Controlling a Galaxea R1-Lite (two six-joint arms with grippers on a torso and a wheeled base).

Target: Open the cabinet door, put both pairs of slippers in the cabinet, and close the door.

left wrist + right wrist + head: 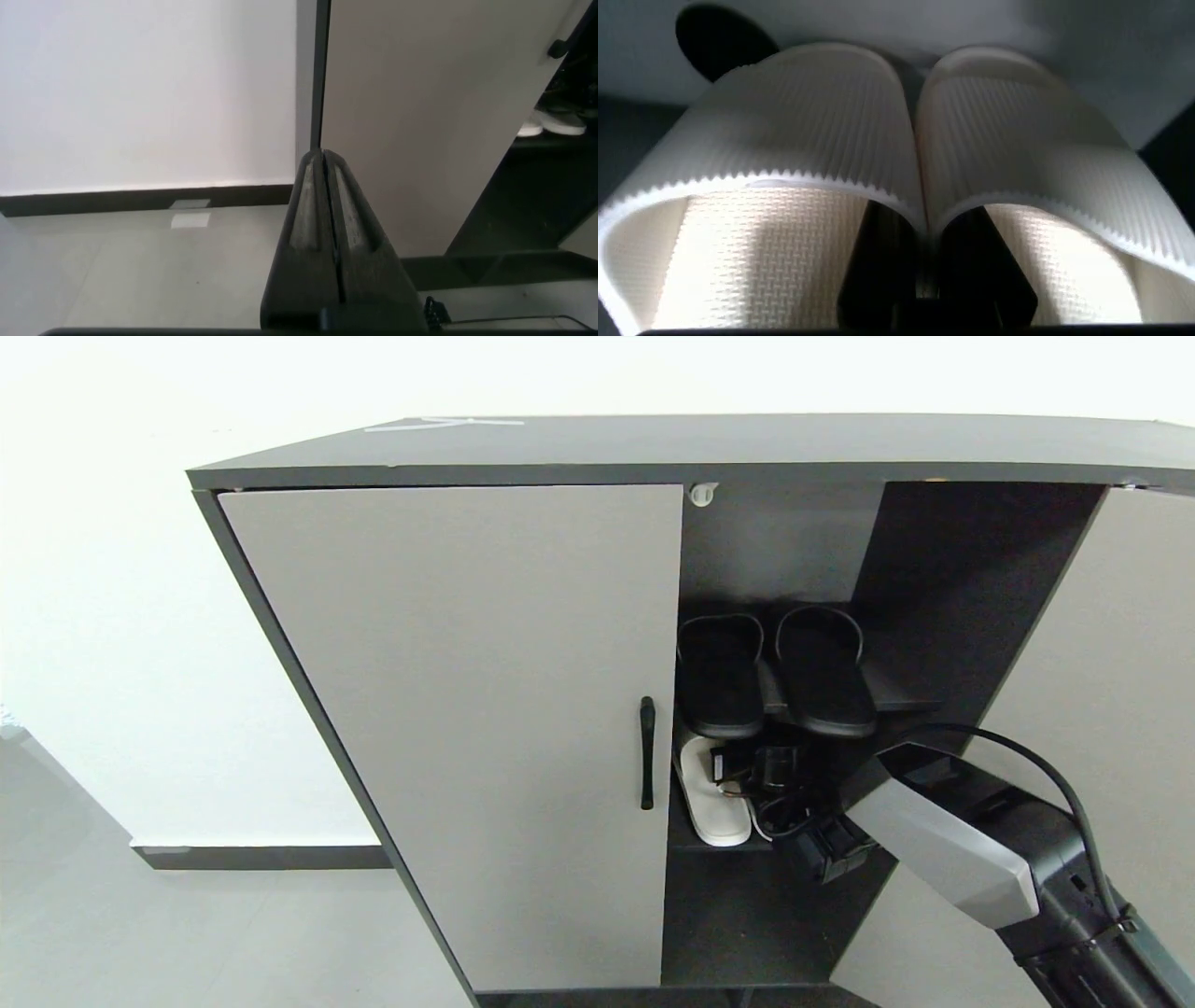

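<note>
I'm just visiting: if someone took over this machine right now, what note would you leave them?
Left end effector: shut, empty, outside the cabinet by its closed left door.
Right end effector: shut on the white slippers, inside at the lower shelf.
Done: right door open; black slippers on the upper shelf.
Left to do: release the white slippers, withdraw, close the right door.

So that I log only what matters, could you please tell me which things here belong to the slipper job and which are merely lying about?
Job: cabinet; open door; black slippers on the upper shelf; white slippers, held in the right gripper.
Lying about: tape on the cabinet top; white marks on the floor.
</note>
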